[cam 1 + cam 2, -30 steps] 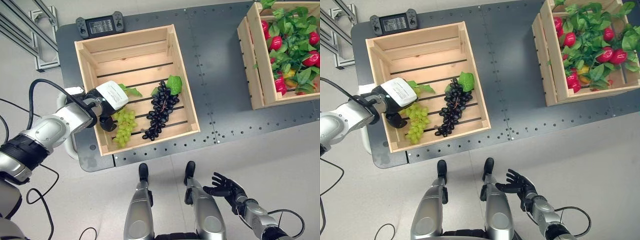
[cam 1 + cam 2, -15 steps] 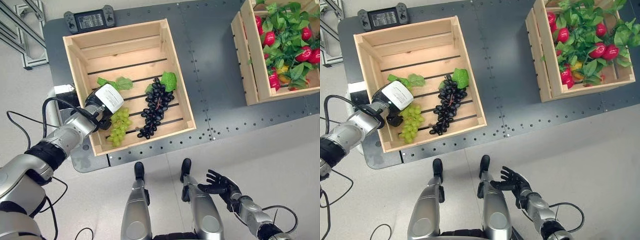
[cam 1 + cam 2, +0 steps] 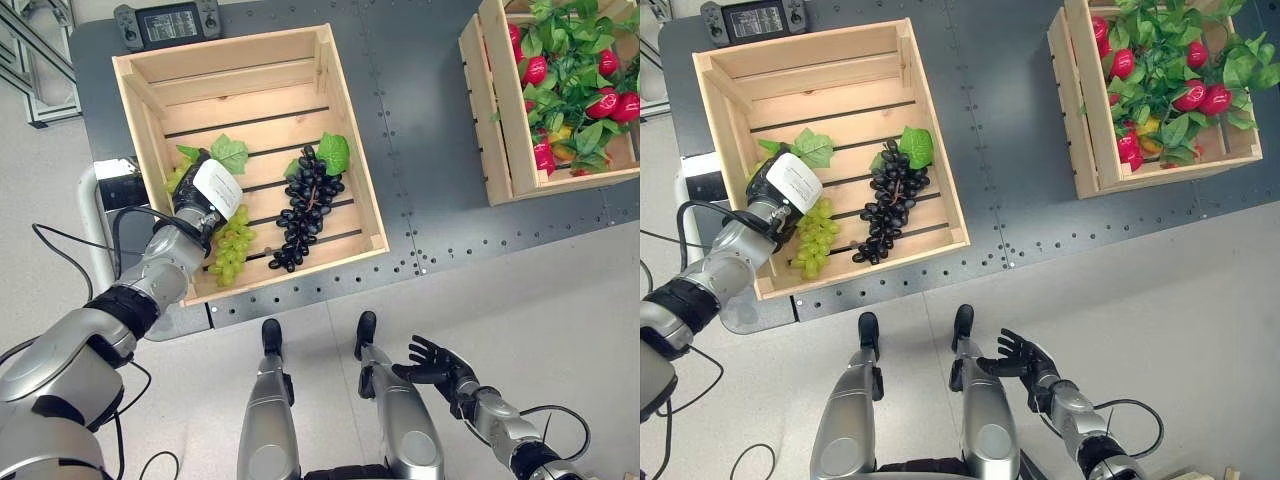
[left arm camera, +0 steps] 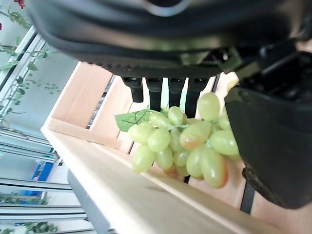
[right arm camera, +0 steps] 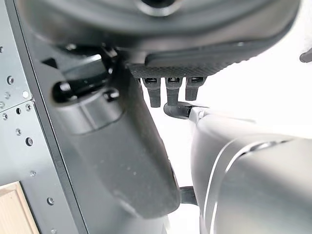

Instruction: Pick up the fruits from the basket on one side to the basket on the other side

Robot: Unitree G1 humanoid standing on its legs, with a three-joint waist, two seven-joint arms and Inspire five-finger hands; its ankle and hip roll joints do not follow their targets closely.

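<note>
The left hand (image 3: 205,196) sat inside the pale slatted wooden crate (image 3: 336,120) on the dark grey metal tabletop (image 3: 420,150), right over the upper end of the green grape bunch (image 3: 230,252). In the left wrist view the fingers (image 4: 155,90) reached down behind the bunch with the thumb on the near side, grapes (image 4: 184,142) cupped between them; whether they actually pinched it I couldn't tell. The bunch's long axis ran from under the fingers back toward the crate's near wall, a green leaf (image 3: 229,153) just past the fingertips. The dark purple grape bunch (image 3: 305,207) lay beside the fingers on the robot's right, roughly parallel, apart from them. The left hand was clearly the nearer one. The right hand (image 3: 432,362) hung low by the body, fingers spread, well apart from both crates. The second wooden crate with red fruit and leaves (image 3: 565,85) stood far to the right.
</note>
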